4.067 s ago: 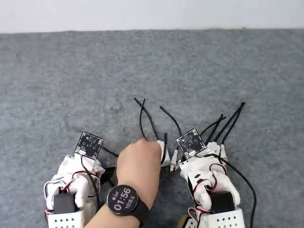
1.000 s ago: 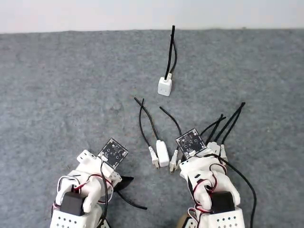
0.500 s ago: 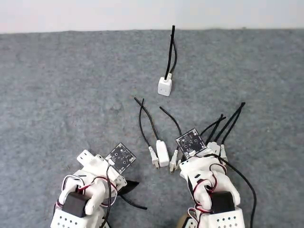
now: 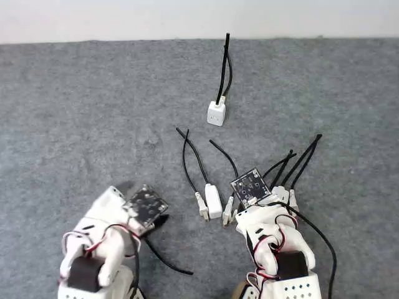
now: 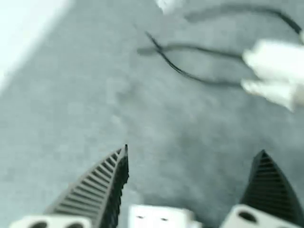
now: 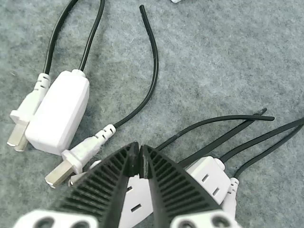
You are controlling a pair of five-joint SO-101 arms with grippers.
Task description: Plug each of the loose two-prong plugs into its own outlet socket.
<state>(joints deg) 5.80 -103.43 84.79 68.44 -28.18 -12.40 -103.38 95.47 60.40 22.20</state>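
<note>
You've got soft, even light from overhead here. The grey mat (image 4: 75, 112) reads bright all across the high view. The cord (image 6: 153, 66) and plug (image 6: 85, 151) throw only thin, pale shadows hugging them, and the far wall strip (image 4: 124, 18) looks nearly washed out.

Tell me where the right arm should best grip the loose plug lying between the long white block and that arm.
Grip the plug on its white body, between the metal prongs and the ribbed neck where the cable leaves. It lies flat, so come from above, probably closing across its narrow width. The right end effector is shut and must open first.
</note>
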